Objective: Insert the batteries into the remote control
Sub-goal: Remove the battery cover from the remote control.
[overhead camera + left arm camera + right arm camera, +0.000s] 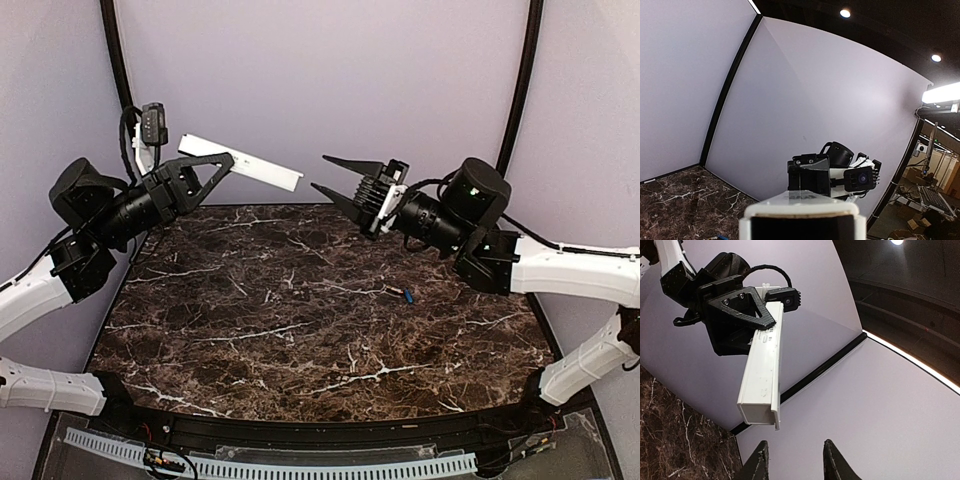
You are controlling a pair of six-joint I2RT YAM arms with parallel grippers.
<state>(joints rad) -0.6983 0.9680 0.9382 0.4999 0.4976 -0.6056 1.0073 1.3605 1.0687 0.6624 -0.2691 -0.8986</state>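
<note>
Left hand (222,163) holds remote control (262,171) aloft, battery (408,295) lying on table (300,345)

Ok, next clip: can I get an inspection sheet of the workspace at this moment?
Surface: dark marbled table with white veins.
Job's things: white remote held in the air over the table's far left edge; one blue battery lying on the table right of centre; no other battery seen.
Clutter: nothing seen.
Grippers: left gripper shut on the remote; right gripper open and empty, facing the remote's free end, apart from it.
Cables: black cable looping above the left wrist.
Surroundings: pale walls, black corner posts.
</note>
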